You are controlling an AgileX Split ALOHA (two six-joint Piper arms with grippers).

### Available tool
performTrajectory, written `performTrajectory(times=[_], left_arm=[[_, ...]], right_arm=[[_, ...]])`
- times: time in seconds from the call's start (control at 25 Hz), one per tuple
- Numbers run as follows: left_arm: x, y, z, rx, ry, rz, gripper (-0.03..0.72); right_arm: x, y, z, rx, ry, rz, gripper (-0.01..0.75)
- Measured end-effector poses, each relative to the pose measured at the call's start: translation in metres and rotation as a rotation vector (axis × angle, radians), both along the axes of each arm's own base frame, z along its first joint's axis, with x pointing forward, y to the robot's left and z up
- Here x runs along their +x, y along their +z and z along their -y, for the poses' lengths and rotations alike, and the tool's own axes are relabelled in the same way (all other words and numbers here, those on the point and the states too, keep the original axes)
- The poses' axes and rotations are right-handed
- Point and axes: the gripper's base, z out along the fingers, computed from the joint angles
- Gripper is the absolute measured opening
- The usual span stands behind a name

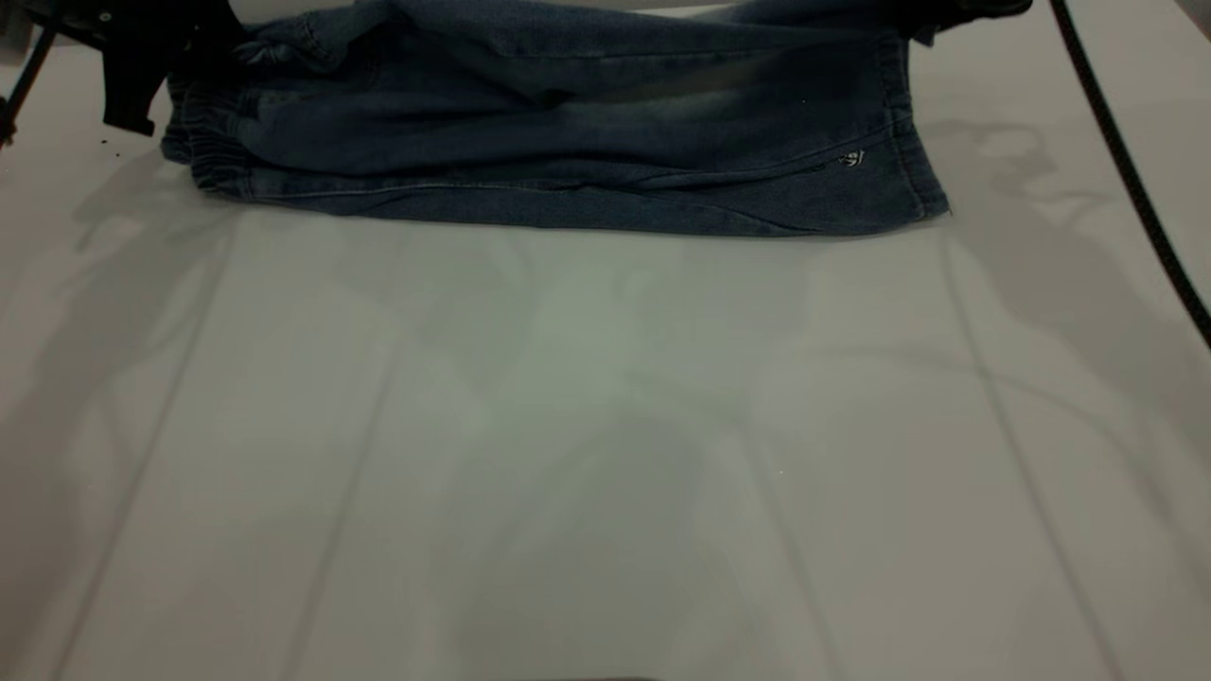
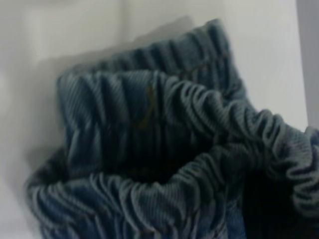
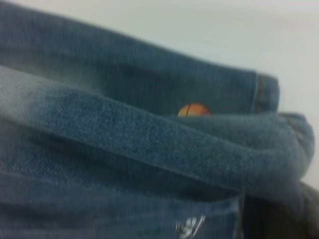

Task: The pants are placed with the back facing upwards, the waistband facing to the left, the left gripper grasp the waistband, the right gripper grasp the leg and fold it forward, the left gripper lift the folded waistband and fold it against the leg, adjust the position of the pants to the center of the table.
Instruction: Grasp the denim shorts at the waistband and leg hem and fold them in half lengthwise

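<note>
Left gripper: at the far left corner of the table, low over the waistband. Grip state: cannot tell; in the left wrist view only ruched elastic, bunched and raised in a loop, no claw. Arm pose: reaching in from the far edge, wrist pointed down at the band.

Pants: along the far edge of the table, well away from the centre, waistband at left, hems at right, upper layer partly lifted and rolled toward the near side.

Step in hand, by judgement: lengthwise fold of the leg forward.
- Raise both ends evenly; avoid a twist along the roll.
- Carry the lifted layer toward the near side until edge meets edge, then lower flat.
- Hold the waistband taut against the pull from the right.
- Watch for slack in the middle of the roll.

Right gripper: at the far right corner, just above the hem, mostly cut off. Grip state: cannot tell. In the right wrist view, a thick roll of denim close up, an orange spot of print behind it.

Black cable: along the right side of the table, apart from the pants.
</note>
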Motion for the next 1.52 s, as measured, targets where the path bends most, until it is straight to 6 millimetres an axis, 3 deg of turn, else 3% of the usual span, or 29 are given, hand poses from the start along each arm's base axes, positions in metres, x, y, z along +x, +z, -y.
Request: performTrajectory(times=[0.16, 0.32, 0.52, 0.64, 0.8, 1.04, 1.32, 1.52], left_arm=[[0.003, -0.003, 0.001, 0.021, -0.032, 0.000, 0.094], [0.003, -0.005, 0.001, 0.017, -0.039, -0.007, 0.139], [0.003, -0.006, 0.003, 0.042, -0.091, -0.009, 0.318], [0.005, -0.003, 0.005, 0.089, -0.161, 0.000, 0.437], [0.015, 0.010, 0.011, 0.183, -0.332, 0.054, 0.520], [0.027, 0.039, 0.031, 0.340, -0.754, 0.200, 0.533], [0.013, 0.034, 0.038, 0.542, -1.161, 0.145, 0.533], [0.006, 0.026, 0.014, 0.652, -1.233, -0.030, 0.533]], right_arm=[[0.001, 0.001, 0.000, 0.001, -0.002, 0.008, 0.076], [0.001, 0.001, 0.000, 0.001, -0.003, 0.009, 0.190], [0.000, 0.000, 0.000, 0.002, -0.002, 0.001, 0.367], [-0.001, -0.001, 0.000, 0.003, 0.000, -0.012, 0.419], [-0.003, -0.001, -0.001, 0.005, 0.007, -0.038, 0.433], [-0.009, 0.008, -0.002, 0.013, 0.030, -0.093, 0.434], [-0.020, 0.024, -0.010, 0.000, 0.104, -0.160, 0.435], [-0.028, 0.022, -0.026, -0.008, 0.165, -0.217, 0.435]])
